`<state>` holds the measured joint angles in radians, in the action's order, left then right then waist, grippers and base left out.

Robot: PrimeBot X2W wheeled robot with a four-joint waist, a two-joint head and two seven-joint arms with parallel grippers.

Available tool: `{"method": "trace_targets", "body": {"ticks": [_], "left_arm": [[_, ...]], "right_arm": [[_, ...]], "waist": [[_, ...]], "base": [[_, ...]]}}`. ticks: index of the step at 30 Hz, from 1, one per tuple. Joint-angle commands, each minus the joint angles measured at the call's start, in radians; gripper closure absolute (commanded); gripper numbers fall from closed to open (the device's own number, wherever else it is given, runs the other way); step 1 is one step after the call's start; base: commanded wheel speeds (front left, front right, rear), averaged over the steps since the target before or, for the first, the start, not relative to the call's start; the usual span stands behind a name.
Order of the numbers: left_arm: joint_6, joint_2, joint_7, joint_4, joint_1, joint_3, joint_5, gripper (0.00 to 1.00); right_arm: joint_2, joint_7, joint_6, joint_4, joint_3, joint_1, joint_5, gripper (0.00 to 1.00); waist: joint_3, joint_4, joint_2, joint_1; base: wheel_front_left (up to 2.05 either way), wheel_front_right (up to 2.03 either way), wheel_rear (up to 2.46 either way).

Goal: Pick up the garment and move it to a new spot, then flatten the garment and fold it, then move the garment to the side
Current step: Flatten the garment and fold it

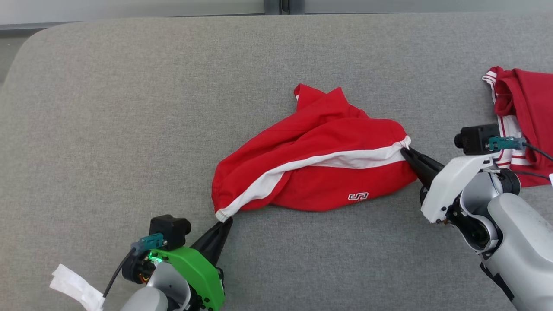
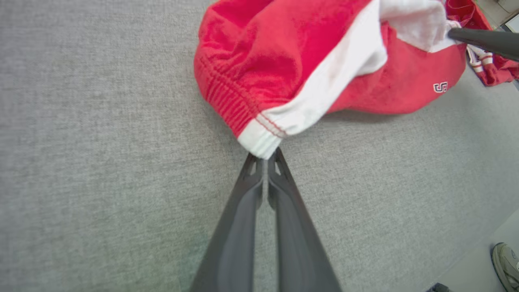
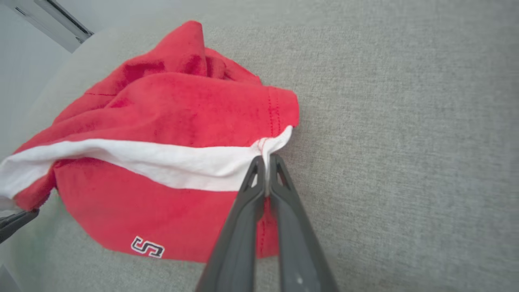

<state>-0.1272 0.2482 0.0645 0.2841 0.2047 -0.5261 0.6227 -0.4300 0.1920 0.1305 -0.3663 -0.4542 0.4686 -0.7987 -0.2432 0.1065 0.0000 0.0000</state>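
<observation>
The garment (image 1: 319, 164) is a pair of red shorts with a white side stripe and a small logo, lying bunched on the grey padded surface (image 1: 129, 129). My left gripper (image 1: 225, 221) is shut on the white waistband corner at the garment's near-left end; in the left wrist view the gripper (image 2: 267, 156) pinches that corner of the garment (image 2: 324, 61). My right gripper (image 1: 406, 151) is shut on the white stripe's end at the garment's right edge; in the right wrist view the gripper (image 3: 265, 160) clamps the hem of the garment (image 3: 170, 121).
A second red garment with white striped trim (image 1: 520, 116) lies at the right edge of the surface, behind my right wrist. A white tag (image 1: 73, 287) hangs by my left arm. A shoe (image 2: 507, 263) stands on the floor beyond the surface's edge.
</observation>
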Motion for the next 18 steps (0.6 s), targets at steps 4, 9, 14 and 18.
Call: {"method": "trace_targets", "body": {"ticks": [4, 9, 14, 18], "left_arm": [[0.013, 0.032, -0.014, -0.032, -0.022, 0.013, -0.005, 1.0], [0.032, 0.079, 0.0, -0.113, -0.041, 0.026, -0.014, 1.0], [0.036, 0.13, 0.031, -0.206, -0.002, 0.052, -0.014, 1.0], [0.029, 0.174, 0.075, -0.241, 0.098, 0.07, -0.029, 1.0]], "right_arm": [[-0.012, -0.078, 0.0, 0.032, 0.006, -0.041, -0.007, 1.0], [-0.025, -0.139, 0.0, 0.123, 0.014, -0.079, -0.043, 1.0], [-0.036, -0.177, 0.0, 0.204, 0.032, -0.077, -0.049, 1.0], [-0.053, -0.191, 0.0, 0.246, 0.044, -0.024, -0.04, 1.0]], "waist": [[0.043, -0.002, 0.0, 0.0], [0.065, -0.012, 0.0, 0.0], [0.046, -0.025, 0.0, 0.0], [-0.002, -0.033, 0.0, 0.0]], "base": [[0.0, 0.0, 0.0], [0.0, 0.0, 0.0], [0.0, 0.0, 0.0], [0.0, 0.0, 0.0]]}}
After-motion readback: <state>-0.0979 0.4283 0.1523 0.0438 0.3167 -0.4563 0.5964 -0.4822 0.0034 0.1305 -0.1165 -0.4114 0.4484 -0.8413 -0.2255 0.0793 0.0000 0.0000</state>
